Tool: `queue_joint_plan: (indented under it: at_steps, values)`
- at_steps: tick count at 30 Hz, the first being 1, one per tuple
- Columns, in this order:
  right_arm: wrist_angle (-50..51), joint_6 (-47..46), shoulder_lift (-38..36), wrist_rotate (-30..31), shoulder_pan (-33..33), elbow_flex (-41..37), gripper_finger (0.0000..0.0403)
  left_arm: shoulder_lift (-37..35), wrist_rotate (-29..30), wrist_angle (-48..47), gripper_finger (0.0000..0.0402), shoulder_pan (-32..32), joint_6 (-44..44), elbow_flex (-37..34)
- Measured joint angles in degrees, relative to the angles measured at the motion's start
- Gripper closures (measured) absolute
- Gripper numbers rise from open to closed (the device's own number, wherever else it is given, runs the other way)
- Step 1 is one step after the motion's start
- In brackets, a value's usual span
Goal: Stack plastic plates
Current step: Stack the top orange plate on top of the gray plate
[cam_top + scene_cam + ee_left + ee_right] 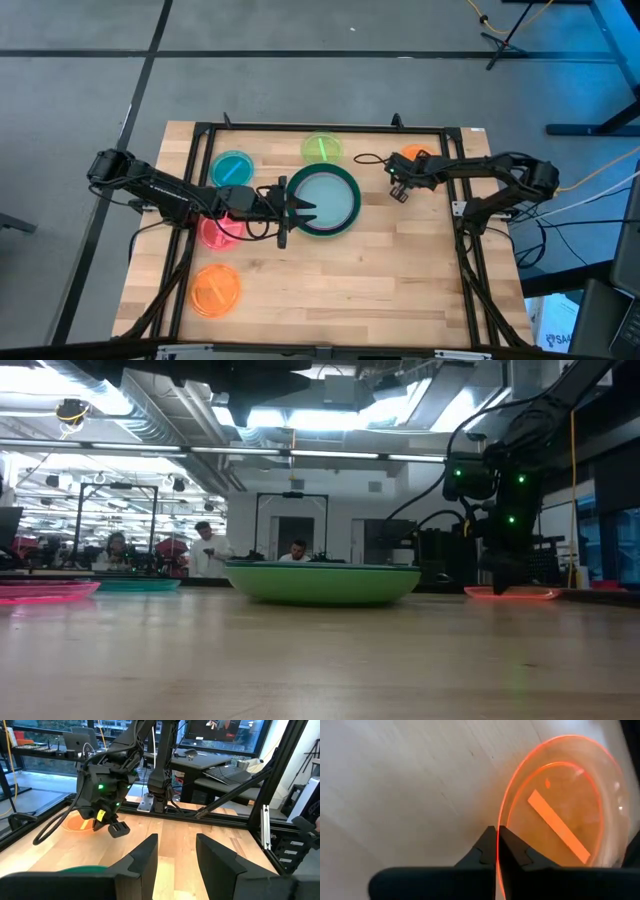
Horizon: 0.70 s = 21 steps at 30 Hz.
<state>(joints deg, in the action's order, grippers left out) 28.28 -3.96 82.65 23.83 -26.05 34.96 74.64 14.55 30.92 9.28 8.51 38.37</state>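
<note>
high view, wooden table (380, 280) seen from above. at centre lies the large stack: a grey-teal plate (324, 198) nested in a dark green plate (349, 220); in the low view a light green plate (322, 582) forms its underside. clock positions are taken from this stack. at 12 o'clock, a lime translucent plate (322, 148). at 10 o'clock, a blue translucent plate (232, 168). at 8 o'clock, a pink-red translucent plate (215, 233), partly under the left arm. farther out at 7 o'clock, an orange translucent plate (215, 288), a small gap from the pink-red one. at 2 o'clock, a second orange plate (560, 815) near the far right corner.

left gripper (300, 209): at 9 o'clock, over the stack's rim, fingers (145, 857) spread apart, nothing between them.

right gripper (497, 851): at the second orange plate's edge; in the right wrist view its fingertips are pressed together on the plate's thin rim, which passes between them.
</note>
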Motion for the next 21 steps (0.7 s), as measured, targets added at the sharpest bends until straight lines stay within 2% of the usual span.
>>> queue_joint_plan:
  at_steps: [6, 17, 21]
  values:
    - [0.1, 3.3, -2.1, 0.6, 6.1, 1.0, 0.0401, 0.0, 0.0, 0.0, 0.0275, 0.0, 0.0, 0.0]
    - [-0.6, 8.7, -3.4, 1.0, 20.4, 9.1, 0.0402, 0.0, 0.0, -0.1, 0.0275, 0.0, 0.0, 0.0]
    - [-4.3, 10.8, -3.4, -0.2, 24.9, 11.0, 0.0402, 0.0, 0.0, -0.3, 0.0275, 0.0, 0.0, 0.0]
